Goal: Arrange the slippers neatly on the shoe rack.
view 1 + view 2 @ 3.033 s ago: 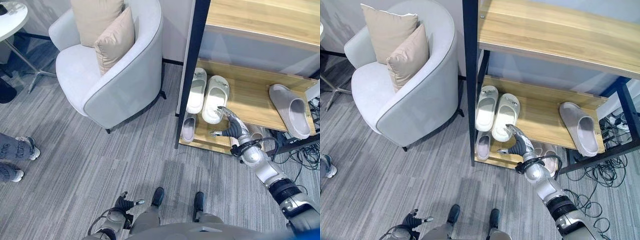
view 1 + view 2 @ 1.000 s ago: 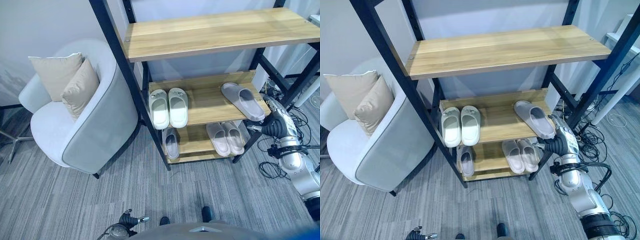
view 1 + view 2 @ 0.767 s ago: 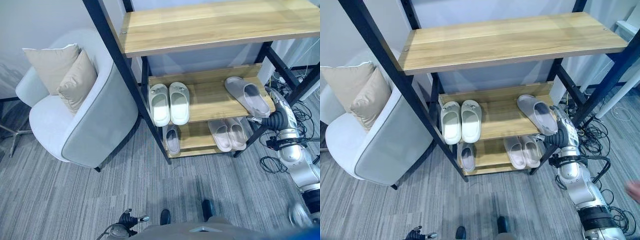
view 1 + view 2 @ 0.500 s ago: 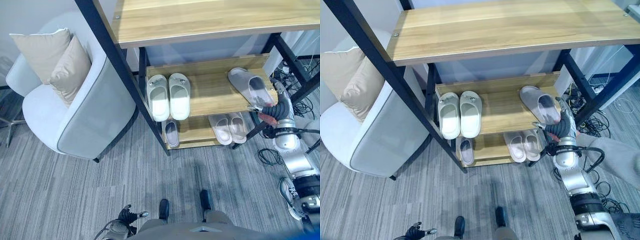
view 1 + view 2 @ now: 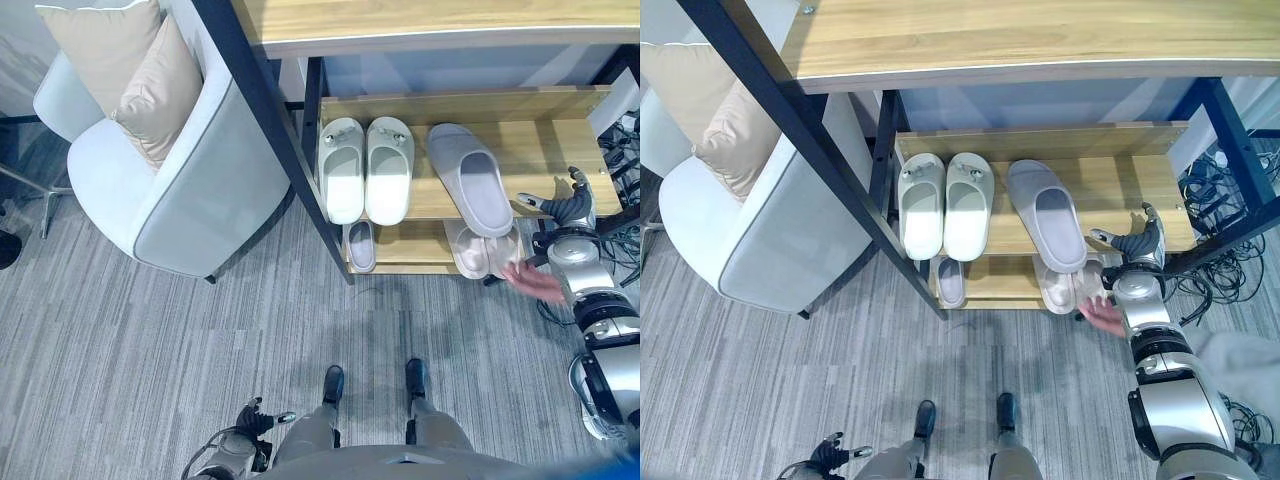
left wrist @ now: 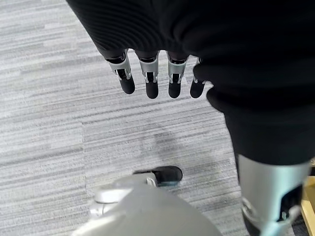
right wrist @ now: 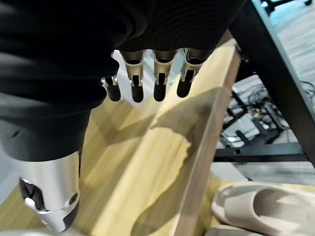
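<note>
The grey slipper (image 5: 1047, 214) now lies beside the white pair (image 5: 944, 202) at frame centre, released; right robot hand (image 5: 1137, 243) empty, fingers relaxed, so alignment remains.

Grey armchair (image 5: 190, 190) — two beige cushions (image 5: 140, 75) on it — on striped grey carpet (image 5: 150, 360).

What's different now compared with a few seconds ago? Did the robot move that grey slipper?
The grey slipper went from the shelf's right end, angled, to beside the white pair, still angled. The right hand let go, open above the bare shelf. A person's hand appeared. Left hand unchanged, idle.
</note>
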Controlling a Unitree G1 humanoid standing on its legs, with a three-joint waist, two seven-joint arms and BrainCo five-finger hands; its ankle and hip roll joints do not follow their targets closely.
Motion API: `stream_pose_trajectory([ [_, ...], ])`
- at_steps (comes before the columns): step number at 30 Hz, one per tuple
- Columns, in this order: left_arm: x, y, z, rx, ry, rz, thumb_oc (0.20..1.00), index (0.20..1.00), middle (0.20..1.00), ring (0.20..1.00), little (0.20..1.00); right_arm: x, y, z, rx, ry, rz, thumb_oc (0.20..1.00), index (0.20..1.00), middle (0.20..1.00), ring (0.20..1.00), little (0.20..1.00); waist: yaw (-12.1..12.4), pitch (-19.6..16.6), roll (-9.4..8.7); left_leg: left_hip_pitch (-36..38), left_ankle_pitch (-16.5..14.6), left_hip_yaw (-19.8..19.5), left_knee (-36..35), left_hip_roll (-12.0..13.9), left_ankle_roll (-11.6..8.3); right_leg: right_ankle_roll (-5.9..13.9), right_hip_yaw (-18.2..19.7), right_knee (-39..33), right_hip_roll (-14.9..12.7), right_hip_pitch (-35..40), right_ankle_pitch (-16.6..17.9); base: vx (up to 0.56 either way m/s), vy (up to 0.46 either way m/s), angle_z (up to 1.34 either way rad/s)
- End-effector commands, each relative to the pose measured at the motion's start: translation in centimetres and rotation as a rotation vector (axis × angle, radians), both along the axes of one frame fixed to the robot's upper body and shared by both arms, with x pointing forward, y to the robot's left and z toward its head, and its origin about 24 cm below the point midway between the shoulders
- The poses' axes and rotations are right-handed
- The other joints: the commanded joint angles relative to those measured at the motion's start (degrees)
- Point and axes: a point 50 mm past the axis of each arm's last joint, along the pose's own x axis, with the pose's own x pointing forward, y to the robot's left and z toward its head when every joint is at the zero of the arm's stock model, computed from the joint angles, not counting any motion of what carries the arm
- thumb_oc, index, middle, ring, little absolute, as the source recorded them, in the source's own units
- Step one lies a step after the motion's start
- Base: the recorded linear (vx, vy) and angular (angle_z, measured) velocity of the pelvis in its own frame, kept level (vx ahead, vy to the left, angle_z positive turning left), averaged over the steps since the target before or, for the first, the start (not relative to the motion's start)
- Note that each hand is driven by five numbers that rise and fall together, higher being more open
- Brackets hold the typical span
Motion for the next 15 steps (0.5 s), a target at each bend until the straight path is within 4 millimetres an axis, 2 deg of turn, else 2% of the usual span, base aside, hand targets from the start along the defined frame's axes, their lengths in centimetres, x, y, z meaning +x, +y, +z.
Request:
stream_pose_trajectory([
  [1, 0.1, 1.3, 0.2, 0.046, 0.013, -0.006, 1.0, 1.0, 1.0, 1.0, 1.0, -0.1, -1.2, 2.2, 0.01, -0.115, -0.031, 1.0, 1.0, 1.0, 1.0, 1.0, -0.09, -1.26, -2.16, -1.63, -0.98, 1.86, 0.33, -1.04, -1.09, 4.63, -3.11, 0.59, -3.78, 1.71, -3.3, 0.0, 0.0, 0.0],
  [8, 0.4, 1.3, 0.3, 0.059, 0.011, -0.019, 1.0, 1.0, 1.0, 1.0, 1.0, -0.3, -1.7, 2.4, 0.018, -0.138, -0.055, 1.0, 1.0, 1.0, 1.0, 1.0, -0.01, -1.18, -2.02, -1.8, -0.96, 1.5, 0.33, -1.3, -1.05, 4.77, -3.75, 0.59, -4.06, 1.91, -3.32, 0.01, 0.005, 0.04],
  [13, 0.6, 1.1, 0.2, 0.059, 0.014, -0.013, 1.0, 1.0, 1.0, 1.0, 1.0, -0.2, 0.1, 1.9, -0.011, -0.152, 0.021, 1.0, 1.0, 1.0, 1.0, 1.0, -0.25, -1.33, -2.53, -1.44, -1.16, 1.24, 0.33, -1.33, -0.93, 4.72, -4.2, 0.59, -4.06, 2.51, -3.54, 0.01, 0.017, 0.08],
  [15, 0.7, 1.0, 0.2, 0.061, 0.013, 0.003, 1.0, 1.0, 1.0, 1.0, 1.0, -0.9, 2.1, 2.4, -0.019, -0.255, 0.094, 1.0, 1.0, 1.0, 1.0, 1.0, -0.89, -1.76, -3.01, -0.75, -1.61, 1.38, 0.33, -1.18, -0.73, 4.7, -4.39, 0.59, -4.04, 3.18, -3.75, 0.0, 0.0, 0.0],
])
